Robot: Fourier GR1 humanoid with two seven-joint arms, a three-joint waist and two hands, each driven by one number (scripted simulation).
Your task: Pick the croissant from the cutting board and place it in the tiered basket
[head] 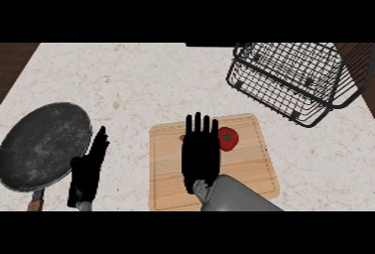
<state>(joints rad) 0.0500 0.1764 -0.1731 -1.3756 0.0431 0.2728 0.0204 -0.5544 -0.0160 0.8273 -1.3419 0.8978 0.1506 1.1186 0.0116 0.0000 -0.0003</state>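
Wooden cutting board (245, 183) under my right hand (200, 154), fingers (198, 126) straight, holding nothing; croissant (182, 138) peeks out left of them, tomato (229, 138) right.

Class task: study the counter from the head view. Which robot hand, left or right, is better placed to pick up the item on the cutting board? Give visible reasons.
Right. The right robot hand hangs open over the cutting board, beside the tomato. The left robot hand rests off the board, by the pan.

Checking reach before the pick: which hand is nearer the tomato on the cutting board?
Right. The right hand hovers over the board beside the tomato; the left hand rests off the board, by the pan.
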